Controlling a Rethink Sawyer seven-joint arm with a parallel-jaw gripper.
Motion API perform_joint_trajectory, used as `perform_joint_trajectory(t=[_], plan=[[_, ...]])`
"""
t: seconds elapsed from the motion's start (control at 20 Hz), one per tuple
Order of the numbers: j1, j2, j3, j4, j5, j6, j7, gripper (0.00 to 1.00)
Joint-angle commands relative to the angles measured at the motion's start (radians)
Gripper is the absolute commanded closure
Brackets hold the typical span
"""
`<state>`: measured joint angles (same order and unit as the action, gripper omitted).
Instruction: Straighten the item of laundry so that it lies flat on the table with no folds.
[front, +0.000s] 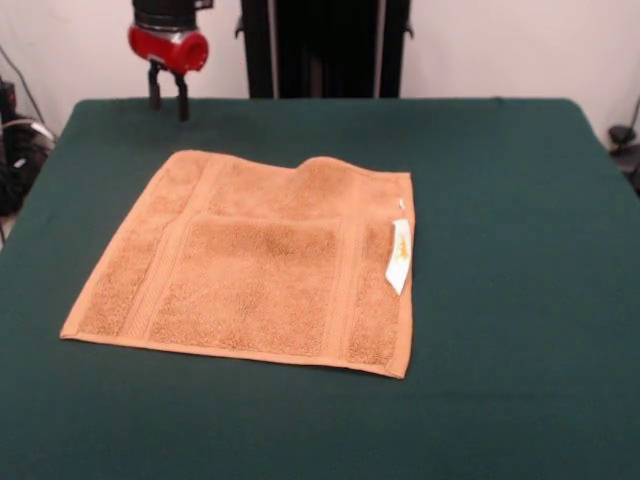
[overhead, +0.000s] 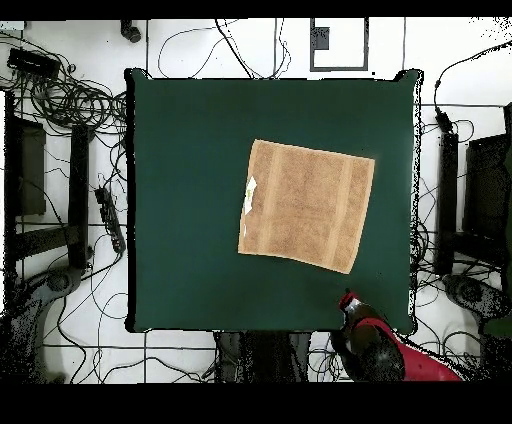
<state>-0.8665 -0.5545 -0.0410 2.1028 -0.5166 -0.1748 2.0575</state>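
Observation:
The orange-tan towel (front: 255, 265) lies spread on the dark green table (front: 500, 200), a little left of centre. Its far edge has a small raised hump (front: 325, 163); the rest looks flat. A white label (front: 399, 255) lies on its right edge. In the overhead view the towel (overhead: 305, 205) is right of the table's (overhead: 190, 200) centre, with the label (overhead: 249, 195) on its left edge. My gripper (front: 168, 100) hangs over the table's far left corner, apart from the towel, open and empty. From above it (overhead: 348, 300) sits beyond the towel's lower right corner.
The black pedestal (front: 320, 50) stands behind the table's far edge. Cables and gear (front: 15, 150) lie off the left side. From above, many cables (overhead: 70, 100) and dark stands (overhead: 480, 200) surround the table on the floor.

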Motion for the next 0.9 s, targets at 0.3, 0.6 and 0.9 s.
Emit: perform_joint_trajectory(t=[0.3,0.6,0.9], plan=[[0.159,-0.021,0.112,-0.103,0.074,0.145,0.082,0.00],[0.229,-0.038,0.115,-0.132,0.168,0.202,0.111,0.00],[0.237,-0.034,0.142,-0.178,0.207,0.248,0.090,0.00]])
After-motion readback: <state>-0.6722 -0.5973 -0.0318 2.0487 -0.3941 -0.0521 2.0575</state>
